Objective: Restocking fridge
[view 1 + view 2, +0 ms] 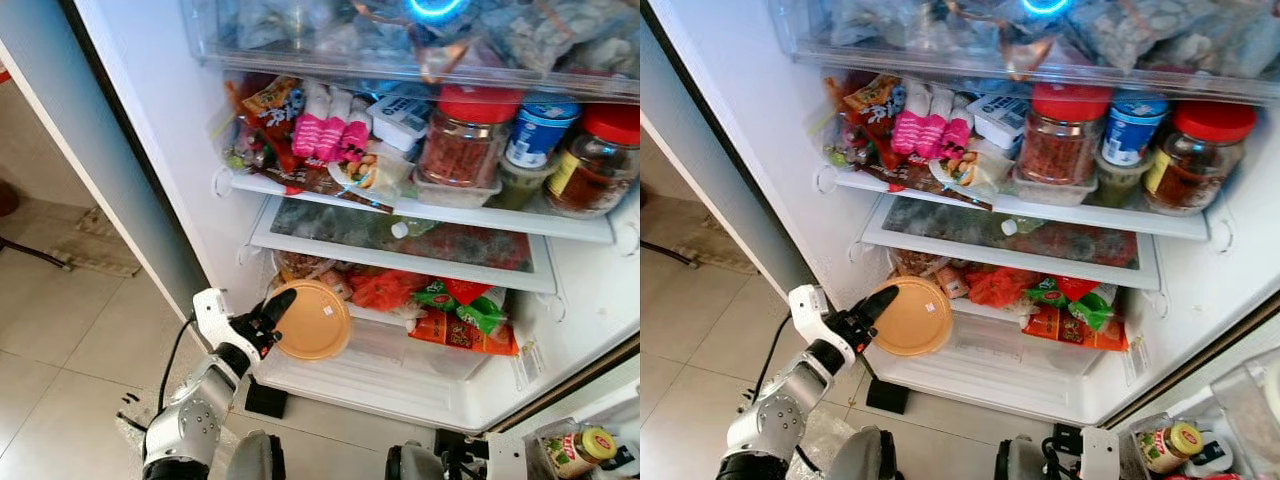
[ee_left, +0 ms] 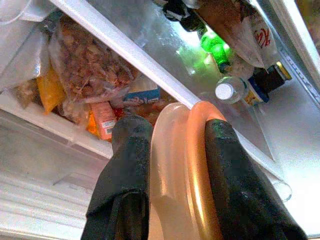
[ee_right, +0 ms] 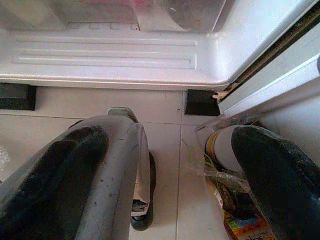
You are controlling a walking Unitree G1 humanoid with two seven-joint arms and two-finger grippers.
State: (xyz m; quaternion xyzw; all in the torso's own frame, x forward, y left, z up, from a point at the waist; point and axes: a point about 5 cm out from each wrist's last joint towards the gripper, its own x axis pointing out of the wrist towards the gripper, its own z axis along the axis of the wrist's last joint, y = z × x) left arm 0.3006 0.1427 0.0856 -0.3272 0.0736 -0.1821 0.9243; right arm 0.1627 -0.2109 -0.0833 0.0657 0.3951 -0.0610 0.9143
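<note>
My left gripper (image 1: 281, 303) is shut on a flat round tub with an orange lid (image 1: 312, 320), gripping it by the rim. It holds the tub on edge in front of the open fridge's lower shelf (image 1: 400, 262) and clear bottom drawer (image 1: 400, 360). The left wrist view has the two black fingers (image 2: 127, 165) clamped on either side of the tub's rim (image 2: 187, 165), pointing up into the fridge. My right gripper (image 3: 165, 170) hangs low over the floor tiles, open with nothing between its fingers.
The upper shelf is packed with red-lidded jars (image 1: 468, 140), a blue-lidded tub (image 1: 540, 130) and pink bottles (image 1: 330, 130). Orange and green food bags (image 1: 460, 320) lie above the drawer. A clear bin holding a yellow-lidded jar (image 1: 585, 445) is on the open fridge door at the right.
</note>
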